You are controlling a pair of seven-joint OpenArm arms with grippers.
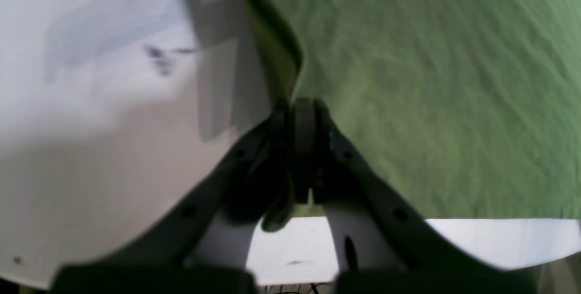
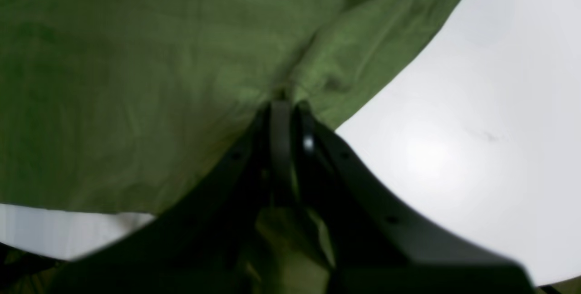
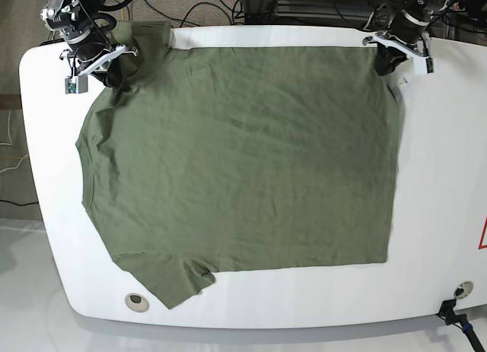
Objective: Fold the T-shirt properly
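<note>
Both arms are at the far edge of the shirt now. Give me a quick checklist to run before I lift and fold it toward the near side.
1. Left gripper shut on the plain olive-green short-sleeved cotton T-shirt at its hem corner: ok.
2. Right gripper shut on the cloth near the shoulder: ok; fabric bunches at its tips.
3. Both grips on the same far edge: ok.
4. Shirt body spread flat on the white table: ok, light wrinkles only.
5. Near sleeve flat: not ok, its edge is rumpled.
6. Each grip holds both layers of cloth: cannot tell.
</note>
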